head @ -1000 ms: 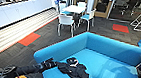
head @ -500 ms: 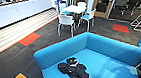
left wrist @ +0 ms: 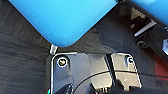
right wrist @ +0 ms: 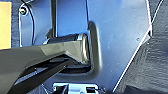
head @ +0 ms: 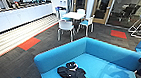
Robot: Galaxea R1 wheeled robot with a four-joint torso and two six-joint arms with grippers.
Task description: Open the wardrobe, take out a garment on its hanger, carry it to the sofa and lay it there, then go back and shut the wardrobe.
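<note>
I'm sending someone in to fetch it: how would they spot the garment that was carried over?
Find the big bright blue sofa in the middle of the room. On its seat, near the left armrest, lies the garment, a crumpled black heap, the only dark thing on the blue cushions.

Bright, even light fills the room in the head view, with a pale sheen across the sofa (head: 113, 71) seat at lower right. Everything is soft and blurred, and straight lines bow toward the frame's edges. Both wrist views are blurred too, with dim carpet (left wrist: 22, 55).
</note>
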